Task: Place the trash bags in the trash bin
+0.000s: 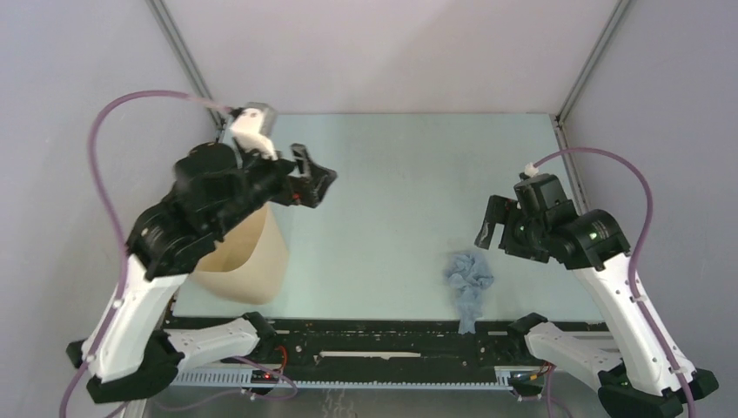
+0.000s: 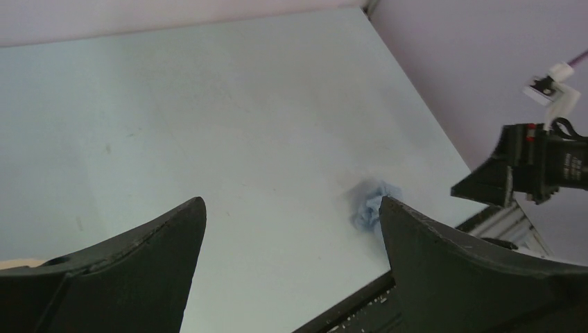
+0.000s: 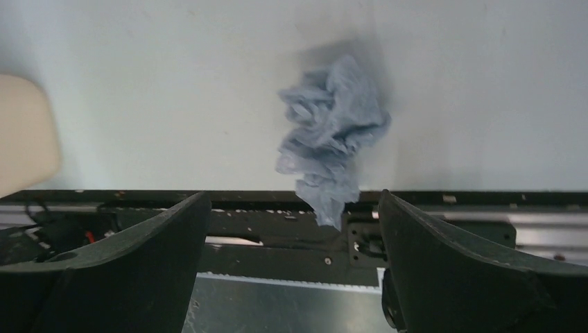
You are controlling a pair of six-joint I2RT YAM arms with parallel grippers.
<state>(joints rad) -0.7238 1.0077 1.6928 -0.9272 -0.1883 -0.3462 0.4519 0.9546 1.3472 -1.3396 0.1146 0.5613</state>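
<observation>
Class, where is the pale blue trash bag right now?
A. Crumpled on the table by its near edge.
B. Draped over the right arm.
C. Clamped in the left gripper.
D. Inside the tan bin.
A: the trash bag lies crumpled on the table at its near edge, apart from the trash bin; the left gripper and right gripper are open and empty.

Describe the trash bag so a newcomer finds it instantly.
On the table, look to the near edge on the robot's right, by the right gripper. The trash bag is the crumpled blue-grey wad there; the trash bin opposite is smooth and beige.
</observation>
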